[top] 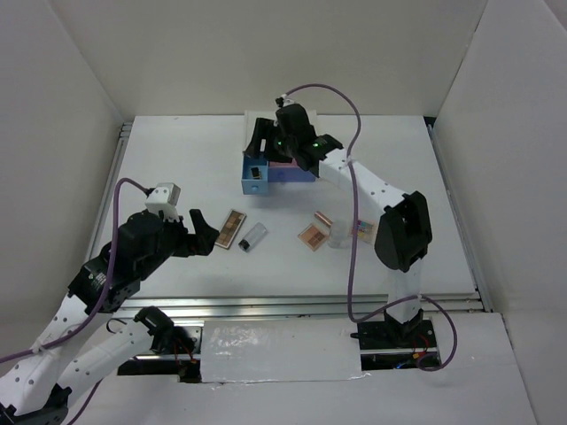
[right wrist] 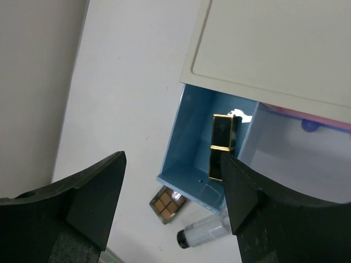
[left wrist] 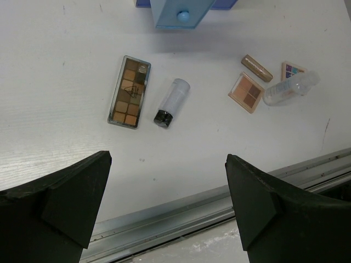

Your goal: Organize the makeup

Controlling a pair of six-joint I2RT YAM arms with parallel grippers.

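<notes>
My right gripper [right wrist: 173, 164] hangs open over the pulled-out blue drawer [right wrist: 189, 142]. A black and gold lipstick [right wrist: 221, 147] is inside the drawer, close by the right finger. My left gripper [left wrist: 168, 164] is open and empty above the table's near edge. Makeup lies on the table: a long brown palette [left wrist: 129, 91], a clear bottle with a black cap [left wrist: 171, 102], a pinkish square palette [left wrist: 247, 92], a copper lipstick tube [left wrist: 257, 68], a multicolour palette [left wrist: 293, 70] and a second clear bottle [left wrist: 290, 87]. From above, the right gripper [top: 261, 146] covers the drawer's back.
The white drawer box [right wrist: 274, 44] stands at the back of the table, with a pink drawer [right wrist: 329, 120] beside the blue one. A metal rail [left wrist: 181, 219] runs along the near edge. White walls enclose the table on three sides.
</notes>
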